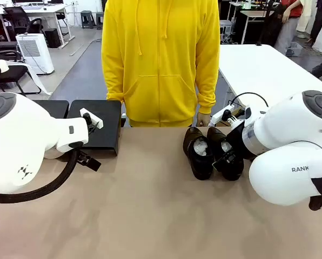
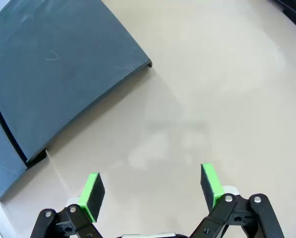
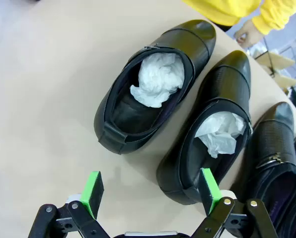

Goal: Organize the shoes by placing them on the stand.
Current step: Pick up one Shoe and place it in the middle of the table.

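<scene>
Two black glossy shoes (image 1: pixel 200 152) (image 1: pixel 226 156) stuffed with white paper lie side by side right of the table's middle, toes toward the person. The right wrist view shows one shoe (image 3: pixel 153 89), a second (image 3: pixel 212 134) and a third (image 3: pixel 272 153) in a row. My right gripper (image 3: pixel 150 191) hangs open above them, one green pad (image 3: pixel 209 187) over the second shoe's heel, nothing between the pads. The black stand (image 1: pixel 96 128) sits at the far left of the table with nothing on it. My left gripper (image 2: pixel 152 191) is open over bare tabletop near a corner of the stand (image 2: pixel 53 74).
A person in a yellow hoodie (image 1: pixel 161 59) stands at the far edge, one hand (image 1: pixel 204 120) by the shoes' toes. A second dark panel (image 1: pixel 53 108) lies left of the stand. The white camera mount (image 1: pixel 226 114) and cable of my right wrist show above the shoes. My bulky white arms crowd both front corners.
</scene>
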You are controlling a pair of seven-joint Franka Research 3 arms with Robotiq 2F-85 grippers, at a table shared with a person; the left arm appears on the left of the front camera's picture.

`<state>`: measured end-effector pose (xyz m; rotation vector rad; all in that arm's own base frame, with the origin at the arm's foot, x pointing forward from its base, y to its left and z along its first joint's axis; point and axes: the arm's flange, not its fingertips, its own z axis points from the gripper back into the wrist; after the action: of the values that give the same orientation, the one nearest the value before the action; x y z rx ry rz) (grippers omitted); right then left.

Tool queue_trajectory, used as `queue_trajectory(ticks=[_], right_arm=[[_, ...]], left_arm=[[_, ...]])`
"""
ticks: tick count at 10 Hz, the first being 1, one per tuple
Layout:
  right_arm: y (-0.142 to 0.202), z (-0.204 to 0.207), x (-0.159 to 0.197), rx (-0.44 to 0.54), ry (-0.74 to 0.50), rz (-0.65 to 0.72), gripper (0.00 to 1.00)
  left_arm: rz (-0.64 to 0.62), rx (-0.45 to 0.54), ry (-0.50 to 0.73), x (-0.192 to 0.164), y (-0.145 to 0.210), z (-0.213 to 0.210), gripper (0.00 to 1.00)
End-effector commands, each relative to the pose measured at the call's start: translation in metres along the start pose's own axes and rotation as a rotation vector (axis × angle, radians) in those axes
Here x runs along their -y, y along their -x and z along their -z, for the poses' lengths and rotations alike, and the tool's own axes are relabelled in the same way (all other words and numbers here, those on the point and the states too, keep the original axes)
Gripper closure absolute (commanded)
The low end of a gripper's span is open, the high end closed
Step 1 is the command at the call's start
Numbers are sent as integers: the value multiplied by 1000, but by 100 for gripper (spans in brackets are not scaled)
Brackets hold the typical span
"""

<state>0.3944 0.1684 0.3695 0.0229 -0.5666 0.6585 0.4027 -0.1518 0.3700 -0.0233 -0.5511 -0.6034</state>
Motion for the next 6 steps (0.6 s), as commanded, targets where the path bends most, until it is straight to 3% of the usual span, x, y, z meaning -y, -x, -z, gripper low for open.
queue_trajectory(ticks=[1, 6], right_arm=[[0, 0, 0, 0, 0, 0, 0], [0, 0, 0, 0, 0, 0, 0]], left_arm=[[0, 1, 0, 0, 0, 0, 0], [0, 1, 0, 0, 0, 0, 0]])
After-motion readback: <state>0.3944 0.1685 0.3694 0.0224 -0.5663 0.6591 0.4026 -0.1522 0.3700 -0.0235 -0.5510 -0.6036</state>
